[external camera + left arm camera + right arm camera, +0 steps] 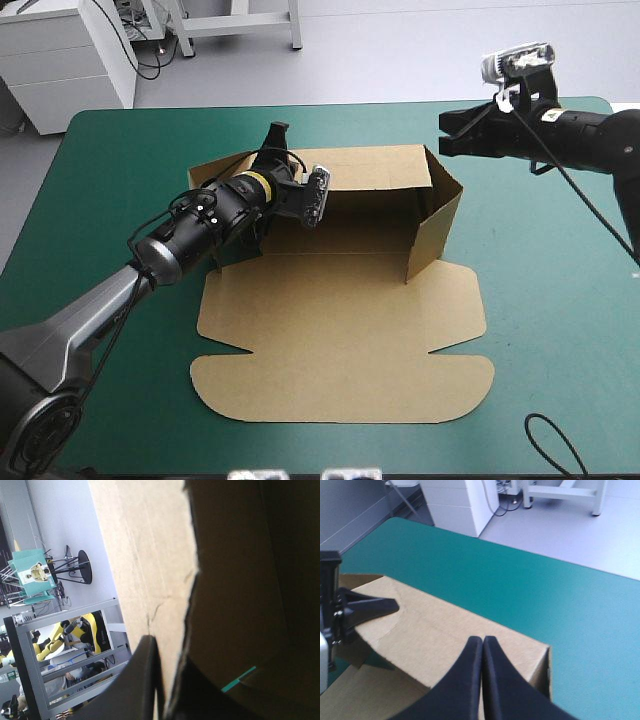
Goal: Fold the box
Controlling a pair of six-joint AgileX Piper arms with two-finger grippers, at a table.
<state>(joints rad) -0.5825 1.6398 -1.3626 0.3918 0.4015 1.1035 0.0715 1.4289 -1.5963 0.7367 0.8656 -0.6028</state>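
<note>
The brown box [340, 310] is set at the middle of the teal-green bench [560, 300], with its far and right walls raised and its lid panel laid flat toward the near edge. The left claw [277, 135] is clamped on the raised far wall, left of its middle; one finger is lost in shadow, so this grip is judged likely rather than certain. The right claw [447, 132] is pressed together in a point near the far right corner, with nothing held. The matte board should be treated as light and stiff, creasing readily along its scored lines, with rounded tabs cut at the corners. Hold is best taken at a wall's free edge.
</note>
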